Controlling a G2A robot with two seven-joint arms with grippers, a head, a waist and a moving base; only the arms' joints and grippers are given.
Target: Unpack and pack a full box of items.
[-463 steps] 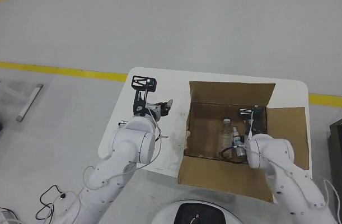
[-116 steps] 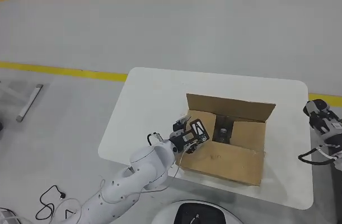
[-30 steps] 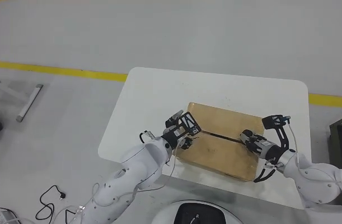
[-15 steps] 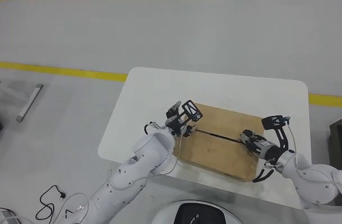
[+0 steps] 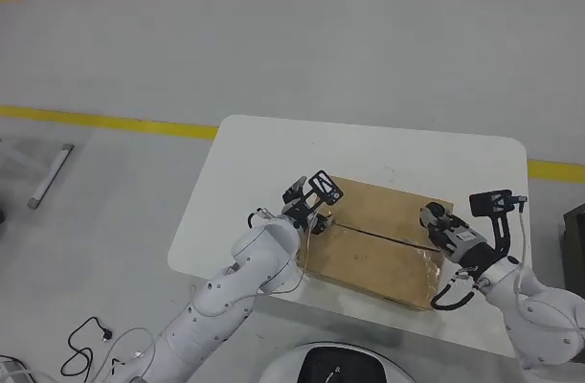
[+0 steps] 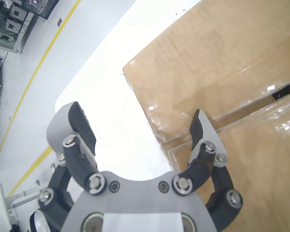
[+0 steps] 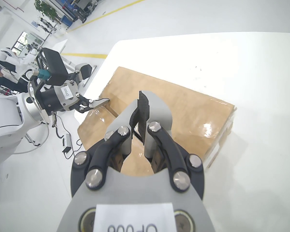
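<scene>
The box (image 5: 383,244) is lying shut on the table (image 5: 263,172), both top flaps folded down and meeting along a seam (image 5: 373,233) where a thin dark gap is showing. The left gripper (image 6: 137,119) is hovering at one end of that seam, jaws spread wide and holding nothing. The right gripper (image 7: 142,102) is hanging over the box's opposite end, jaws pressed together and empty. Packing is looking nearly finished; whatever is inside is hidden, and only flattening the flaps seems left.
</scene>
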